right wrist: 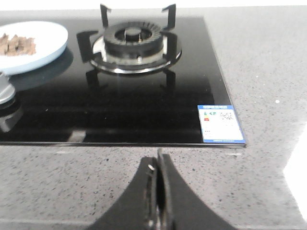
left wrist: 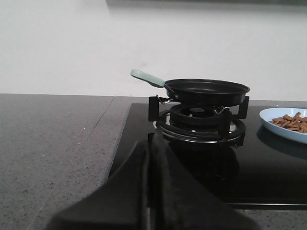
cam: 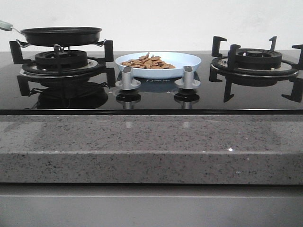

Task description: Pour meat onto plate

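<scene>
The left gripper (left wrist: 148,191) has its dark fingers pressed together on nothing, hanging over the grey speckled stone counter (left wrist: 53,143) short of the black glass hob (left wrist: 268,177). The right gripper (right wrist: 158,191) is likewise clenched and empty, near the hob's front corner. The heap of thin reddish-brown meat (cam: 147,62) already lies on the pale blue round plate (cam: 189,59) between the burners, so little remains (the black frying pan (cam: 61,35) looks emptied). A careless sweep could knock the plate or pan.
</scene>
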You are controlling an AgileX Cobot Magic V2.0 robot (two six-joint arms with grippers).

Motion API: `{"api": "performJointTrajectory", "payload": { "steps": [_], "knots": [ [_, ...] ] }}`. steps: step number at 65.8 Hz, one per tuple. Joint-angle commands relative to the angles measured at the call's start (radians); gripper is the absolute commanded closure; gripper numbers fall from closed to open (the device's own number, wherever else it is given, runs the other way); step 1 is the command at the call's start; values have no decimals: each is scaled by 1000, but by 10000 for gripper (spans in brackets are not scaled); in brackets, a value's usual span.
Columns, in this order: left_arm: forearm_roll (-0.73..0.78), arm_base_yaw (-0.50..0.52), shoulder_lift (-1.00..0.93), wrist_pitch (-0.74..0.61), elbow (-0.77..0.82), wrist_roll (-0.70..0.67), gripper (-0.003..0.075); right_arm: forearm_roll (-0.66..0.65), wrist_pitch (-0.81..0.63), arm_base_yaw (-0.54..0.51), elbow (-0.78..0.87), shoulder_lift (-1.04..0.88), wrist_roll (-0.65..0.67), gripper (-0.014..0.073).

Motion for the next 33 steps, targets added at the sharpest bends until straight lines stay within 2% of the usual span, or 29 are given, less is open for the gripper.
{"api": "performJointTrajectory", "payload": {
  "steps": [1,15,33],
  "knots": [
    [-7,0,-17,-84,5,-5,741,16,-213,-8,82,-57,-11,664],
    [-7,0,-17,-84,5,-5,741,17,-440,-6,252,-119,-11,664],
    [-7,0,-17,-84,5,-5,741,17,-455,-5,249,-119,-11,664]
  ]
}}
